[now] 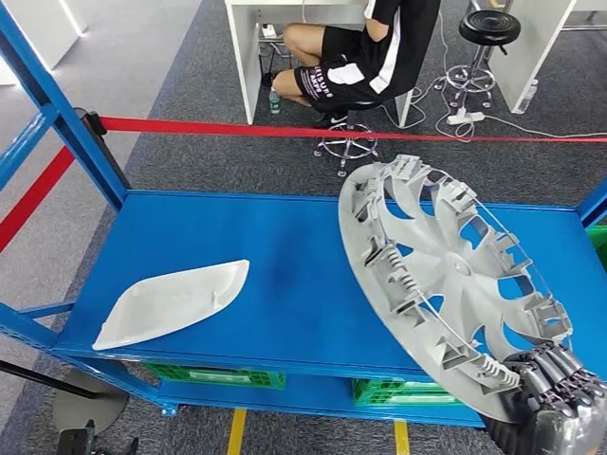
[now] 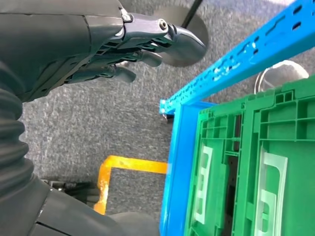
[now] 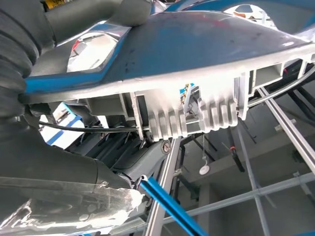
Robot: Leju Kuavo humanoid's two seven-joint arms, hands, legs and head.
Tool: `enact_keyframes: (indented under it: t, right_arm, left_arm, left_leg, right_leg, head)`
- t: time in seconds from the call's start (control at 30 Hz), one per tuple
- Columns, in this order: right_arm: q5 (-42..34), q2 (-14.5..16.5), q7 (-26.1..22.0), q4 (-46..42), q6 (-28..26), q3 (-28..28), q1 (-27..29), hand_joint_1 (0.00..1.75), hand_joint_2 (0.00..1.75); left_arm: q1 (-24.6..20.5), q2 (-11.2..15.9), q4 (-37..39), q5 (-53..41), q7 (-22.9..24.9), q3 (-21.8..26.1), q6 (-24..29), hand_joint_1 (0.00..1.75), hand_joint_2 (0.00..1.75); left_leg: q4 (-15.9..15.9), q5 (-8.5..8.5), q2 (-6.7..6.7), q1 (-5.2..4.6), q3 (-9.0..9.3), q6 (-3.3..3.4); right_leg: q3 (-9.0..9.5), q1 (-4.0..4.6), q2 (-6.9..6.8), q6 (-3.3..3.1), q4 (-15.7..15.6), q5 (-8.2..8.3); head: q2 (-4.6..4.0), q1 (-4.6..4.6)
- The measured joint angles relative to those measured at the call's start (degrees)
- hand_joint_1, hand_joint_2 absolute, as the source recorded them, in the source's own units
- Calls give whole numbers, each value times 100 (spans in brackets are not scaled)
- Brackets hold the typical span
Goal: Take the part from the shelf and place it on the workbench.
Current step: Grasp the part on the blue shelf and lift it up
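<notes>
Right hand [image 1: 555, 398] grips the wheel cover [image 1: 448, 275] by its near rim, tilted up over the blue shelf [image 1: 286, 275]. Left hand [image 2: 122, 46] hangs beside the shelf, holding nothing, fingers loosely apart. Pick looks done; I'd say carry and workbench placement remain.

The place reads as a robotics test lab or workshop set up inside an office-like room. A blue steel rack [image 1: 301, 275] of the warehouse kind stands on grey carpet tiles [image 1: 186, 123], with green plastic crates [image 1: 214, 377] on its lower level and yellow tape marks [image 1: 237, 431] on the floor at 6 o'clock. A red barrier tape [image 1: 343, 132] cordons the area. Beyond it, at 12 o'clock, a person [image 1: 358, 57] sits at a white desk [image 1: 250, 47], with a black stool [image 1: 489, 28], cables and a power strip [image 1: 465, 118] nearby.
</notes>
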Motion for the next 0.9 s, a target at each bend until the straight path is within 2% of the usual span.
enact_keyframes:
  t: [0.03,0.1,0.13,0.17,0.2,0.27,0.3,0.33,0.37,0.43,0.47,0.5,0.53,0.6,0.63,0.67,0.7,0.73,0.77,0.8,0.83,0.87,0.9]
  right_arm:
    - [0,-2,1,0,0,6,0,169,175]
    - [1,-11,21,2,1,19,2,169,175]
    - [3,-21,43,4,2,29,2,169,175]
    - [8,-33,69,7,2,40,2,169,175]
    - [18,-47,95,11,2,52,0,169,175]
    - [39,-76,147,16,2,85,-5,169,175]
    - [52,-89,173,17,2,105,-11,169,175]
    - [68,-102,198,17,2,127,-18,169,175]
    - [82,-111,216,17,2,146,-27,169,175]
    - [101,-130,251,16,1,177,-38,169,175]
    - [102,-138,265,16,1,185,-39,169,175]
    - [102,-145,278,15,1,190,-39,169,175]
    - [101,-149,284,15,2,190,-41,169,175]
    - [99,-159,286,16,2,191,-52,169,175]
    - [91,-164,284,16,1,192,-56,169,175]
    - [75,-170,275,17,1,192,-57,169,175]
    - [48,-173,255,17,1,192,-55,169,175]
    - [9,-176,223,16,1,191,-54,169,175]
    - [-35,-179,180,14,1,189,-55,169,175]
    - [-80,-182,133,10,0,186,-58,169,175]
    - [-119,-185,91,3,0,180,-55,169,175]
    - [-150,-187,56,-7,0,173,-47,169,175]
    - [-169,-189,33,-18,0,160,-33,169,175]
  left_arm:
    - [0,1,0,1,1,-1,14,0,175]
    - [1,2,0,5,1,-2,38,0,175]
    - [2,2,0,9,2,-2,48,0,175]
    - [3,2,0,17,1,-2,57,0,175]
    - [5,2,0,26,1,-2,63,0,175]
    - [4,3,-9,47,1,-3,74,0,175]
    - [3,3,-18,55,3,-4,79,0,175]
    - [3,2,-27,62,5,-5,82,0,175]
    - [3,1,-34,73,7,-5,84,0,175]
    - [3,-3,-39,98,10,-3,85,0,175]
    - [2,-6,-44,110,10,-2,86,0,175]
    - [1,-9,-49,115,9,-2,86,0,175]
    - [0,-12,-54,117,9,-3,87,0,175]
    - [1,-13,-60,118,8,-2,89,0,175]
    - [1,-14,-61,118,8,-3,93,0,175]
    - [1,-14,-61,119,8,-3,99,0,175]
    - [1,-14,-61,120,5,-5,110,0,175]
    - [0,-14,-61,121,1,-9,123,0,175]
    - [-3,-14,-61,122,-4,-16,137,0,175]
    - [-5,-13,-61,124,-9,-27,149,0,175]
    - [-9,-13,-61,125,-15,-42,157,0,175]
    - [-13,-11,-61,126,-22,-60,164,0,175]
    - [-17,-10,-61,125,-30,-79,172,0,175]
  left_leg:
    - [258,-199,9,4,-116,-18]
    - [1020,-627,14,2,-427,-38]
    - [1315,-736,14,2,-530,-37]
    - [1430,-730,14,2,-545,-28]
    - [1311,-612,15,1,-443,-12]
    - [569,-284,15,-3,18,33]
    - [175,-179,11,-11,250,56]
    - [-103,-129,8,-22,397,77]
    - [-236,-127,4,-35,452,96]
    - [-254,-71,3,-50,396,159]
    - [-256,-34,8,-48,362,203]
    - [-263,11,16,-43,324,251]
    - [-270,63,25,-37,276,289]
    - [-262,169,36,-48,146,327]
    - [-258,227,41,-57,72,331]
    - [-253,284,45,-65,-2,333]
    - [-250,336,49,-71,-69,328]
    - [-247,384,53,-74,-127,320]
    - [-243,428,56,-76,-174,305]
    - [-237,469,58,-84,-211,283]
    - [-236,511,64,-90,-233,256]
    - [-235,552,70,-94,-246,225]
    - [-243,594,79,-95,-255,192]
  right_leg:
    - [-42,0,-13,-52,-6,33]
    - [-147,26,-38,-123,-4,102]
    - [-199,41,-48,-142,-3,139]
    - [-248,55,-53,-149,-2,175]
    - [-292,66,-55,-148,-1,211]
    - [-360,79,-53,-121,1,280]
    - [-389,88,-51,-96,5,314]
    - [-409,95,-48,-62,8,350]
    - [-425,97,-47,-26,8,388]
    - [-446,87,-45,52,-7,456]
    - [-474,77,-46,86,16,421]
    - [-526,70,-46,116,114,297]
    - [-611,67,-46,140,334,83]
    - [-842,68,-48,177,1077,-447]
    - [-917,69,-47,186,1422,-609]
    - [-907,72,-47,188,1603,-645]
    - [-787,74,-48,181,1558,-560]
    - [-561,77,-49,168,1297,-403]
    - [-261,81,-59,153,881,-265]
    - [50,92,-78,138,422,-209]
    - [267,105,-92,113,77,-195]
    - [375,118,-99,89,-135,-227]
    - [390,134,-93,54,-209,-246]
  head:
    - [0,-10]
    - [0,-19]
    - [0,-20]
    - [0,-18]
    - [0,-18]
    - [0,-18]
    - [0,-15]
    - [0,-13]
    - [0,-15]
    - [0,-20]
    - [0,-20]
    - [0,-15]
    - [0,-10]
    - [0,-1]
    - [0,1]
    - [0,2]
    - [0,2]
    - [0,2]
    - [0,2]
    - [0,1]
    - [0,-3]
    - [0,3]
    - [0,6]
